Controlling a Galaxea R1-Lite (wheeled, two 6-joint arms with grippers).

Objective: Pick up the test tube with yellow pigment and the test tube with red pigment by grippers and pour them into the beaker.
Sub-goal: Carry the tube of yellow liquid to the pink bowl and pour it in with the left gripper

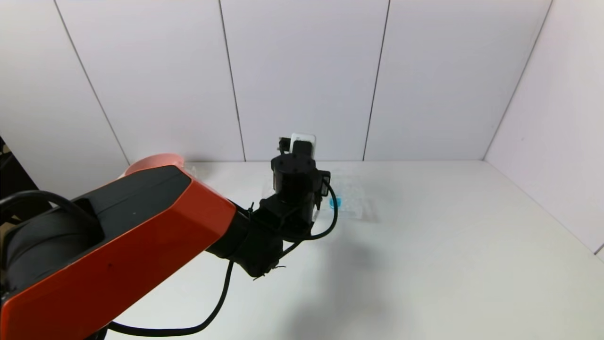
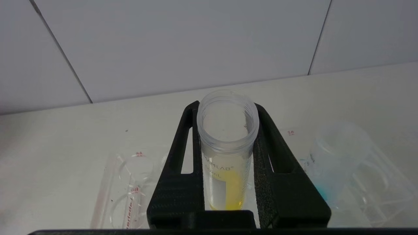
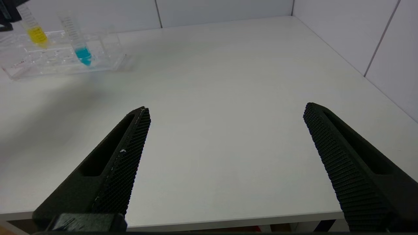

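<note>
- The left gripper (image 2: pixel 225 130) is clamped on the yellow tube (image 2: pixel 227 153) at the centre of the left wrist view, one black finger (image 2: pixel 178 169) pressed against each side just below the open rim.
- The yellow liquid sits low in the tube, which looks upright, with the clear rack (image 2: pixel 385 195) beneath and around it; I cannot tell whether its tip is out of the rack's hole.
- The blue tube (image 2: pixel 329 156) stands in the rack at the right of that frame, just beside the right-hand finger.
- In the head view the left arm covers the frame's centre, so only the blue spot (image 1: pixel 335 203) and part of the rack show.
- The right gripper (image 3: pixel 225 130) hovers wide open over bare table (image 3: pixel 228 81), well apart from the rack in the upper left of its frame.
- Neither a red tube nor a beaker can be made out; only a pink rim (image 1: pixel 151 160) shows behind the left arm, upper left of the head view.
- Risks, as I judge them:
  - a slanted lift could drag the rack along or knock the blue tube;
  - smooth plastic may slip in the grip when tipped;
  - the tube is open, so an early tilt would spill pigment onto the table.
</note>
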